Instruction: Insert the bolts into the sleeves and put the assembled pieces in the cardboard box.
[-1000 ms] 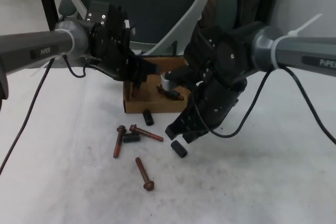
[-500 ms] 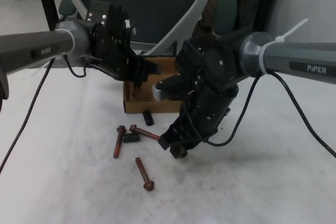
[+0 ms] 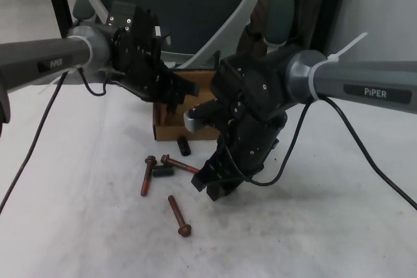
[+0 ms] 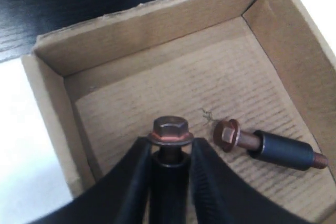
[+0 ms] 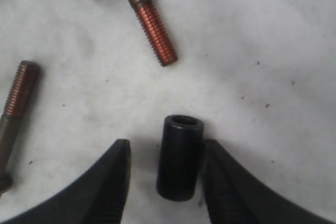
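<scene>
My left gripper [image 4: 169, 150] is shut on a copper bolt [image 4: 170, 130] seated in a black sleeve, held just above the floor of the cardboard box [image 4: 50, 93]. One assembled bolt and sleeve [image 4: 273, 148] lies inside the box. My right gripper [image 5: 167, 145] is open and low over the white table, its fingers [image 5: 113, 182] on either side of a loose black sleeve [image 5: 179, 163]. In the high view the left gripper [image 3: 179, 92] hangs over the box [image 3: 161, 133], and the right gripper [image 3: 215, 183] is down at the table in front of the box.
Loose bolts [image 3: 147, 175], [image 3: 181, 164], [image 3: 177, 215] lie on the table left of the right gripper, with two more sleeves [image 3: 184, 146], [image 3: 163, 170] among them. Threaded bolt ends [image 5: 152, 24], [image 5: 18, 98] lie close to the gripped-around sleeve. A chair stands behind the box.
The right arm has swung left and down, bringing its gripper over the loose sleeve on the table. The left arm has kept still over the box.
</scene>
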Controlling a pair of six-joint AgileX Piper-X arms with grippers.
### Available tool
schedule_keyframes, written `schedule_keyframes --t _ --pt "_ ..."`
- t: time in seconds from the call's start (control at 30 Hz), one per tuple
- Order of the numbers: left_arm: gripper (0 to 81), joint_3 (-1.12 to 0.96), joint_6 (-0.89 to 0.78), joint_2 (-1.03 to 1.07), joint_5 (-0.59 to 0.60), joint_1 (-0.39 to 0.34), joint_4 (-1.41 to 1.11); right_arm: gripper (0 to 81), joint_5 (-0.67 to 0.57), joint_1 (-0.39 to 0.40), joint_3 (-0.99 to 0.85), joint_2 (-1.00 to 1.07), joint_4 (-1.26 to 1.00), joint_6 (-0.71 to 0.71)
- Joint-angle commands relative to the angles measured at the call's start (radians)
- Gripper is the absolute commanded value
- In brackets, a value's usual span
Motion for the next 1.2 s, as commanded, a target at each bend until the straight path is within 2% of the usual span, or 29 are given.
schedule_keyframes --t 0.0,0.07,0.17,0.23,0.27,0.5,0.67,0.8,1.0,1.17 --pt "40.5 -0.014 0.003 -0.013 0.008 0.003 -0.005 39.7 0.033 0.002 -0.005 0.023 -0.014 -0.009" --pt "42.8 -0.014 0.0 -0.013 0.008 0.003 -0.005 33.5 0.047 0.002 -0.005 0.023 -0.022 -0.009" --pt "42.6 -0.014 0.001 -0.013 0.008 0.003 -0.007 17.1 0.046 0.002 -0.005 0.023 -0.028 -0.009" --pt "42.6 -0.014 0.001 -0.013 0.011 0.003 -0.013 3.2 0.046 0.002 -0.005 0.023 -0.027 -0.009" --pt "42.6 -0.014 0.001 -0.013 0.017 0.003 -0.015 0.1 0.046 0.002 -0.005 0.023 -0.027 -0.009" --pt "42.6 -0.014 0.004 -0.038 0.06 0.005 -0.012 0.3 0.046 0.002 -0.005 0.023 -0.027 -0.039" --pt "42.6 -0.014 0.095 -0.085 0.082 0.005 0.039 0.3 0.038 0.004 0.0 0.023 -0.02 -0.058" --pt "42.6 -0.012 0.22 -0.127 0.085 0.015 0.115 0.3 0.031 0.007 0.032 0.008 -0.027 -0.06" --pt "42.6 -0.012 0.423 -0.19 0.159 0.019 0.277 0.3 0.031 0.015 0.167 -0.091 -0.153 -0.06" --pt "42.6 -0.012 0.692 -0.226 0.171 0.022 0.426 0.3 0.031 0.015 0.288 -0.209 -0.197 -0.052"
